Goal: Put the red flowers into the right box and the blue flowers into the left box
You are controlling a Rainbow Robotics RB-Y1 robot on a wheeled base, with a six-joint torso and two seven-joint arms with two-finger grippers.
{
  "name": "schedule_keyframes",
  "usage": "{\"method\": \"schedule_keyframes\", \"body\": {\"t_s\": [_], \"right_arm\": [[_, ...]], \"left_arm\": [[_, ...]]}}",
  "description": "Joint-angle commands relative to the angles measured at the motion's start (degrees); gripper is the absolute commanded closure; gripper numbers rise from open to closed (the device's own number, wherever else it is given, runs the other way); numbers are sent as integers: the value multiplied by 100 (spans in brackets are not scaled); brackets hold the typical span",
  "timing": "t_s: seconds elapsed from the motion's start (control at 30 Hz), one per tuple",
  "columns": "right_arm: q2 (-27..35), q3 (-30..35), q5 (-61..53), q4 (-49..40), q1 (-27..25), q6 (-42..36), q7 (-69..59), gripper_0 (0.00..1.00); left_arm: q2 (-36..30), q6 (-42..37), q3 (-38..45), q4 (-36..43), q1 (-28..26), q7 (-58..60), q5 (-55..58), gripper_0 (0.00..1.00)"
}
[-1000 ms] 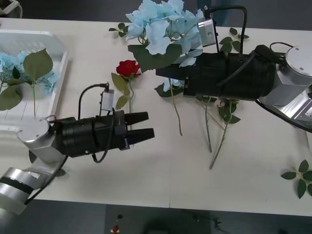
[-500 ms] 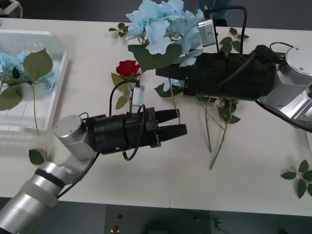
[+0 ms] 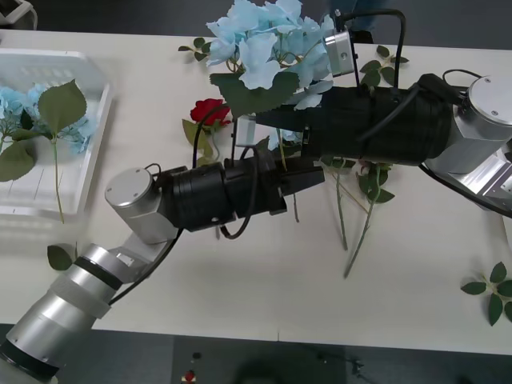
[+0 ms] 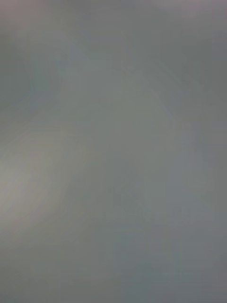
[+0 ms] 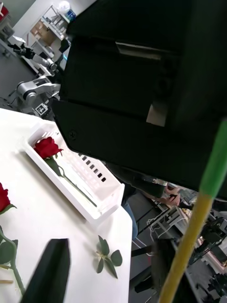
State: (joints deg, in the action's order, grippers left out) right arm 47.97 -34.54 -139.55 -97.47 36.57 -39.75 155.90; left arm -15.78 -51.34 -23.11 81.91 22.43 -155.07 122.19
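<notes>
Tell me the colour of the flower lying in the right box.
Red: a rose in the right box, seen best from the left wrist.

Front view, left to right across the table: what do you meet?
left box holding blue flowers → red rose → left gripper under the right arm → loose stems → leaf sprig at the right edge.

I see a white table (image 3: 240, 296) filling most of the front view, matte top, faint seam near its near edge. Dark grey floor (image 3: 264, 364) below that edge, a small red-and-white item on it, too small to tell what. Dark band beyond the far edge. From the left wrist view I get the room behind: pale wall, a shelving rack (image 5: 52, 23) with boxes, a grey machine with a black-and-white marker tag (image 5: 35, 94), cluttered benches low down. Lighting even, soft shadows.
</notes>
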Motion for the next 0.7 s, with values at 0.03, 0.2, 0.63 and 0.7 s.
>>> {"method": "schedule_keyframes", "body": {"t_s": [0.03,0.2,0.63,0.7], "right_arm": [[-130,87,-55,-193,149,-7,-90,100],[-130,87,-55,-193,140,-16,-90,100],[-130,79,-81,-193,149,-33,-90,0],[-130,87,-81,-185,140,-33,-90,0]], "left_arm": [[-136,10,9,115,78,7,15,100],[-232,10,9,115,34,7,103,100],[-725,-87,316,115,-19,7,349,100],[-883,-122,431,123,-10,7,332,100]]}}
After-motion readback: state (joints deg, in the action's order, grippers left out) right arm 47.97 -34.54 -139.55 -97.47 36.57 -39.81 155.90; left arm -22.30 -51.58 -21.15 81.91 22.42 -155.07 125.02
